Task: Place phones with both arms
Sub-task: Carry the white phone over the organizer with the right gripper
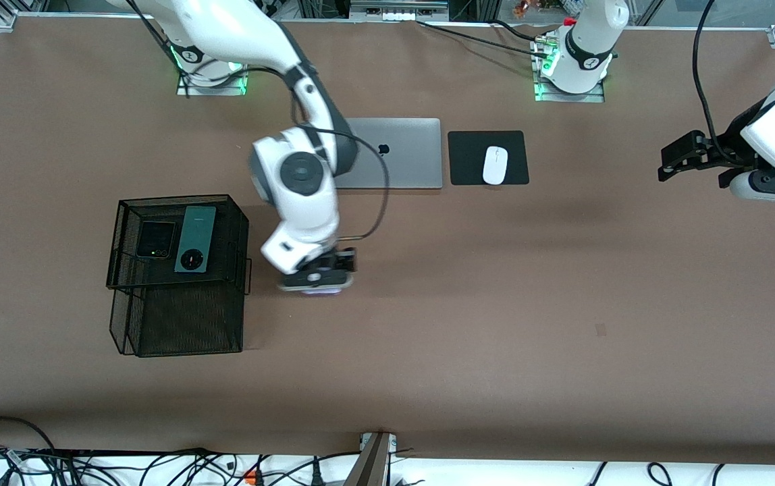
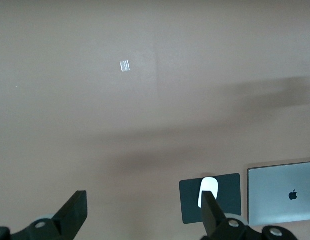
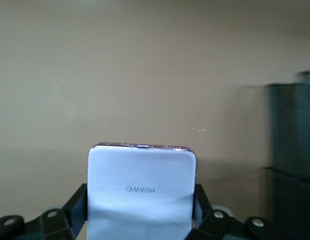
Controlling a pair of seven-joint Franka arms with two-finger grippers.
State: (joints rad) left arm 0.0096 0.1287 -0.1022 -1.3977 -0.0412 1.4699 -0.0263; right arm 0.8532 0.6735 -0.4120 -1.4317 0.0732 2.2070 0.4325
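- The pale lilac-white phone (image 3: 141, 192) sits squeezed between the right gripper (image 1: 323, 274)'s fingers, up above the table beside the black mesh basket (image 1: 229, 223).
- The left gripper (image 1: 681, 156) waits, spread wide, holding nothing.

three phones (image 1: 196, 239), one laptop (image 1: 401, 152)

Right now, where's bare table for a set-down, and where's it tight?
Free: the brown strip between the mouse pad and the waiting, open left gripper, and the stretch nearer the camera than the laptop.
Crowded: the mesh rack, its top tray holding the black flip phone and green phone; beside it, the right gripper grips the lilac phone.
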